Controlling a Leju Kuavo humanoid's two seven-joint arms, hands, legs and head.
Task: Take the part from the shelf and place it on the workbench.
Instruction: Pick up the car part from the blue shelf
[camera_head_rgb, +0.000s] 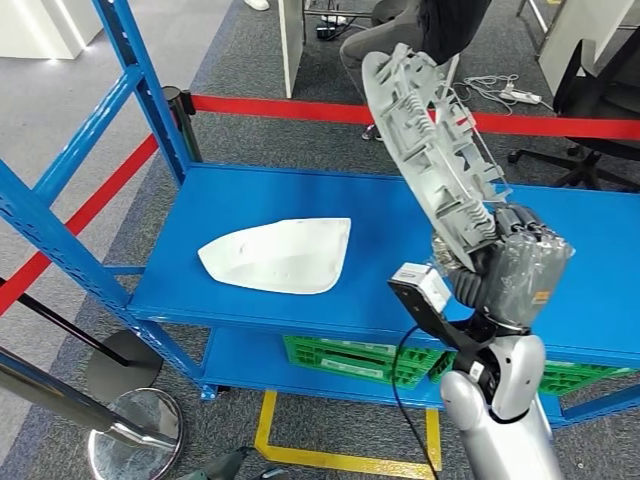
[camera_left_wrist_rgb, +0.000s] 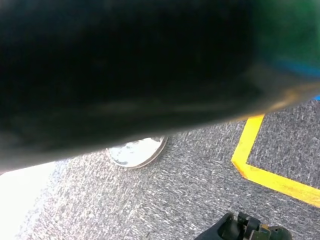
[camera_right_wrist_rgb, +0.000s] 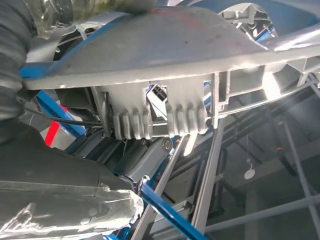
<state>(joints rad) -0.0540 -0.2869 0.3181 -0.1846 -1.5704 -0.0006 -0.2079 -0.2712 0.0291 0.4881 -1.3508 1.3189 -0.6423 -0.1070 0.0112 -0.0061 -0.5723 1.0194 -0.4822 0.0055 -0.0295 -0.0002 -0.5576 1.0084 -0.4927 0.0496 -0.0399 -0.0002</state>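
Observation:
My right hand (camera_head_rgb: 507, 262), wrapped in clear plastic, grips the lower end of a long grey ribbed plastic part (camera_head_rgb: 429, 138) and holds it tilted up above the right side of the blue shelf (camera_head_rgb: 249, 195). The right wrist view looks along the underside of that grey part (camera_right_wrist_rgb: 158, 60), with the hand (camera_right_wrist_rgb: 56, 200) close beneath it. A white curved shell part (camera_head_rgb: 281, 256) lies flat on the shelf's left part, to the left of my hand.
Blue shelf uprights (camera_head_rgb: 143, 85) rise at the left. Green crates (camera_head_rgb: 362, 358) sit on the lower level. Red barrier tape (camera_head_rgb: 302, 108) and chrome stanchion bases (camera_head_rgb: 134, 435) surround the shelf. A seated person (camera_head_rgb: 407, 25) is behind it. Yellow floor tape (camera_left_wrist_rgb: 264, 172) marks the carpet.

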